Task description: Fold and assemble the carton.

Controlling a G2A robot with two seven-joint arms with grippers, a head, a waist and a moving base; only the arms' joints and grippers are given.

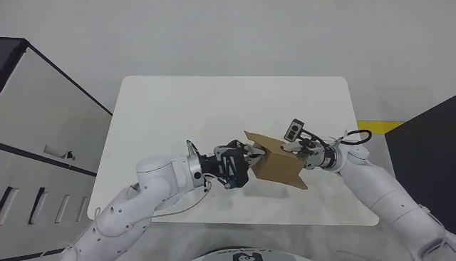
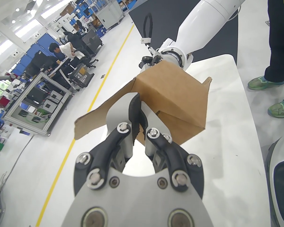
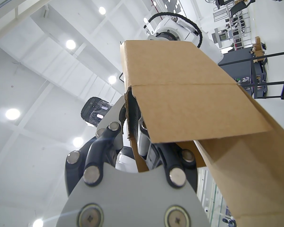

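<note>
A brown cardboard carton [image 1: 279,163] is held between both arms above the front right part of the white table [image 1: 214,104]. In the left wrist view the carton [image 2: 177,100] is partly opened into a box, with one flap spread out sideways. My left gripper [image 2: 139,116] is shut on a flap edge at the carton's near end. At the far end, my right gripper [image 3: 132,119] is shut on a carton [image 3: 179,90] wall edge. In the top view the left gripper [image 1: 246,162] and right gripper [image 1: 299,154] sit at opposite ends.
Bare white tabletop [image 2: 229,142] lies under and around the carton. A grey cabinet [image 1: 35,140] stands left of the table and a dark surface [image 1: 427,147] to its right. A person's legs and green shoes [image 2: 267,82] stand close to the table's corner.
</note>
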